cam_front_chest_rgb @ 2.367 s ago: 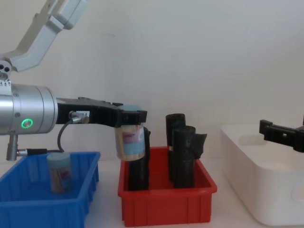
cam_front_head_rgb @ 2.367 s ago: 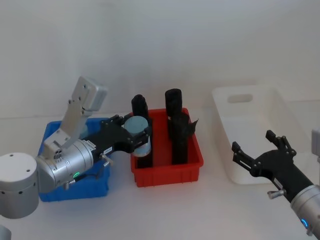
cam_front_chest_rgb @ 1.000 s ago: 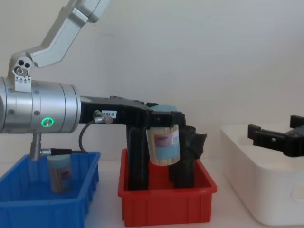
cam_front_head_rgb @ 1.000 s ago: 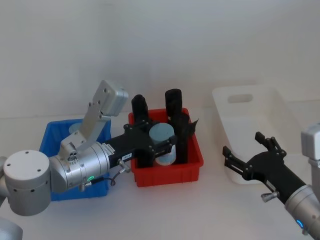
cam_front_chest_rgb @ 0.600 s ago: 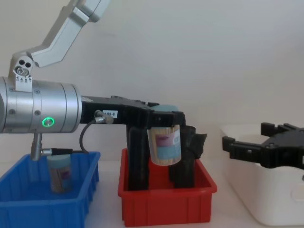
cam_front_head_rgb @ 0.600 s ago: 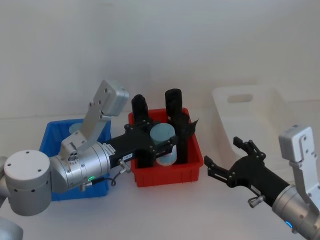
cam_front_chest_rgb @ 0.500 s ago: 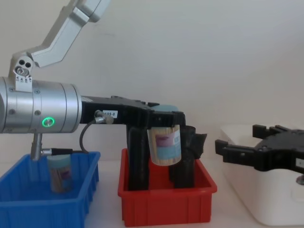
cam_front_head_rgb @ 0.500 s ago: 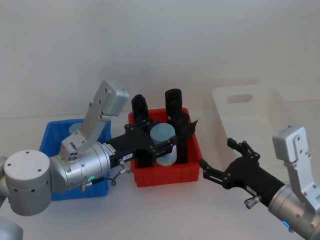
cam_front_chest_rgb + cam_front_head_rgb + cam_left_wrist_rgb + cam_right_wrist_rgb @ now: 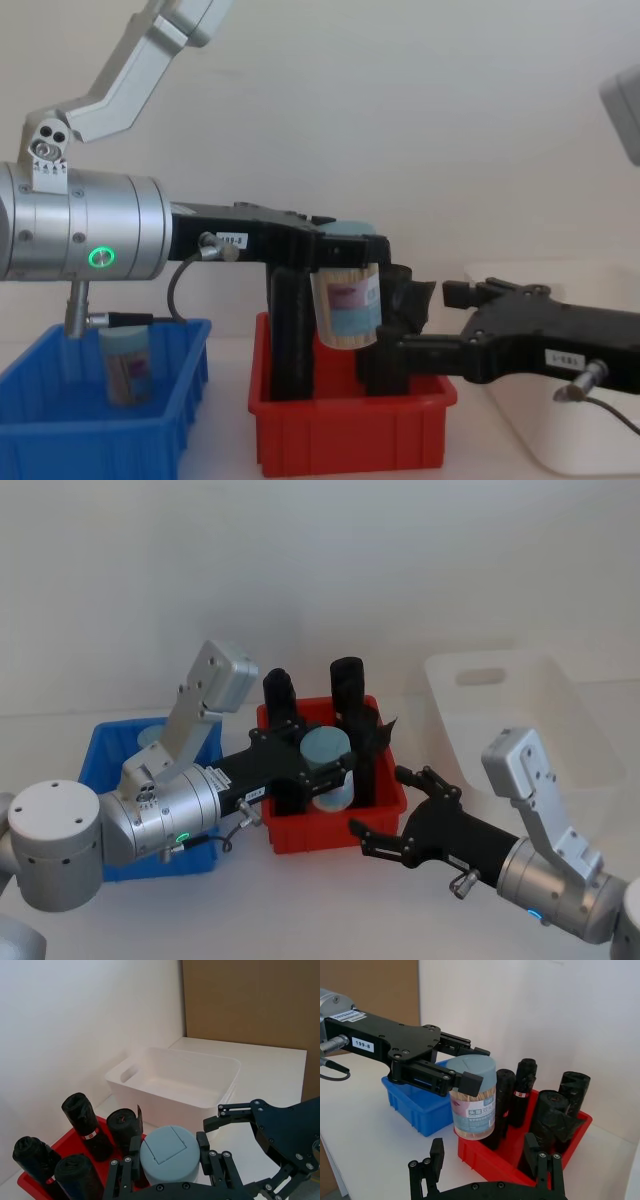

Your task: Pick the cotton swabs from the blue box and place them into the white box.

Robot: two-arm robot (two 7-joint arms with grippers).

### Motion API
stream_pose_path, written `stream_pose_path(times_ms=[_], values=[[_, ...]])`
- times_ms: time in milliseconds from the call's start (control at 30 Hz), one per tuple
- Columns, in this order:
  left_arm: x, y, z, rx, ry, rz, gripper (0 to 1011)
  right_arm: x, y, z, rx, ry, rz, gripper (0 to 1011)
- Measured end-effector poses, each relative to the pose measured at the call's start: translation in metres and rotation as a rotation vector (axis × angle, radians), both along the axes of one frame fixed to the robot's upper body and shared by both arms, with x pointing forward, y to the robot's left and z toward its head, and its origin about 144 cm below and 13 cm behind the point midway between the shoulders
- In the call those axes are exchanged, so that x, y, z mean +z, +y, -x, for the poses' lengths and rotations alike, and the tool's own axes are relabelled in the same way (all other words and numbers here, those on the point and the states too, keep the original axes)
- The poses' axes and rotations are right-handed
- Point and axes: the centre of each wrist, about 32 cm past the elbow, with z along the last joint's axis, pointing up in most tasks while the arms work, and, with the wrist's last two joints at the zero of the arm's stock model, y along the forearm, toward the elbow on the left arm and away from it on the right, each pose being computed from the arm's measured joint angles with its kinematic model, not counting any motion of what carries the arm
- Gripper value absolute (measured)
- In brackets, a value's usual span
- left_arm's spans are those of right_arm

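Observation:
My left gripper [image 9: 322, 770] is shut on a jar of cotton swabs [image 9: 325, 752], clear with a pale blue lid, held upright above the red bin [image 9: 335, 837]. The chest view shows the jar [image 9: 347, 305] hanging between the black rolls. My right gripper [image 9: 385, 802] is open at the red bin's front right corner, its fingers pointing at the jar without touching it. From the right wrist, the jar [image 9: 473, 1100] sits just beyond my open right gripper [image 9: 485, 1160]. Another jar [image 9: 125, 365] stands in the blue box [image 9: 100, 440]. The white box [image 9: 560, 730] lies at the right.
Several tall black rolls [image 9: 348, 690] stand in the red bin, close around the held jar. The blue box [image 9: 95, 760] is left of the red bin and the white box [image 9: 590, 440] right of it. My left arm reaches over the blue box.
My left gripper carried the jar from beside the blue box to over the red bin, then held still. My right gripper swung left from the white box toward the jar.

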Motion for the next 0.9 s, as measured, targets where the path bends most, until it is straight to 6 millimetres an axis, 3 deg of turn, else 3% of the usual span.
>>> stream_pose_path(times_ms=[833,900], values=[[0.0,0.0,0.0,0.0,0.0,0.0,671,0.007,0.022,-0.046,0.129,-0.015,0.031,1001],[0.0,0.0,0.0,0.0,0.0,0.0,671,0.006,0.024,-0.048,0.132,-0.015,0.03,963]])
